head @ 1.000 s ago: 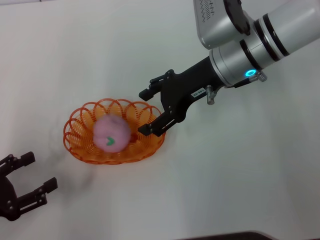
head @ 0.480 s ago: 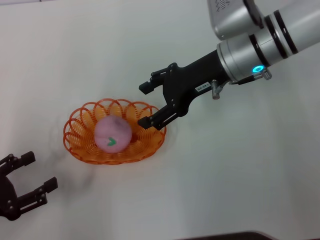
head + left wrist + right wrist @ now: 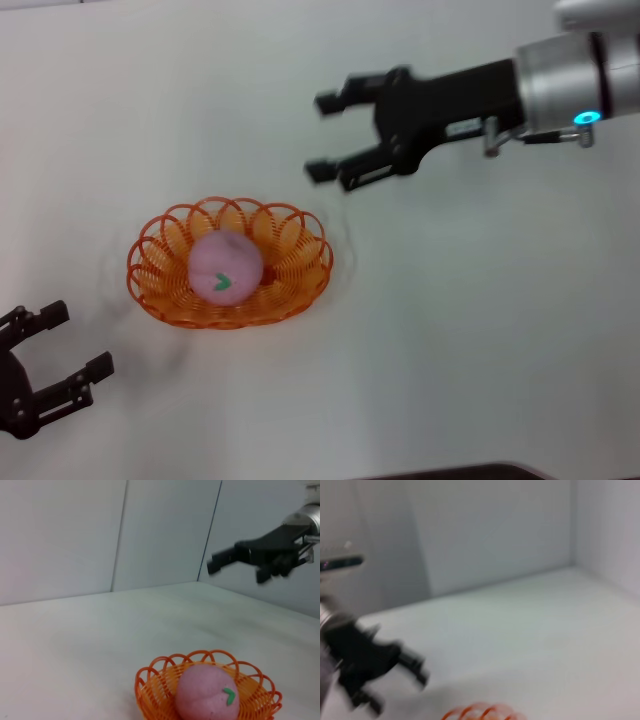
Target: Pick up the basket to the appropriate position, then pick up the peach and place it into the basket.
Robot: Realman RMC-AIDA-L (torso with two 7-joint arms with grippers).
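Head view: the orange wire-loop basket (image 3: pixel 229 264) sits on the white table (image 3: pixel 480 330), left of centre, with the pink peach (image 3: pixel 225 266) lying inside it, its small green leaf mark facing up and toward the camera. The right gripper (image 3: pixel 325 135) hangs above the table beyond the basket and off to its right, well apart from both basket and peach; its two black fingers are spread wide with nothing between them, tips pointing toward the robot's left. The silver forearm behind it runs off the right edge, a blue ring light showing on it. The left gripper (image 3: pixel 72 350) rests at the near left corner of the view, near the table surface, fingers apart and empty, a short way from the basket's near-left rim.

In the left wrist view the basket (image 3: pixel 160 680) and peach (image 3: pixel 207 695) sit low in the foreground, and the right gripper (image 3: pixel 237 565) shows higher and farther back against the pale wall, clear of the fruit.

In the right wrist view only a sliver of the basket's scalloped rim (image 3: pixel 482 712) peeks in at the edge
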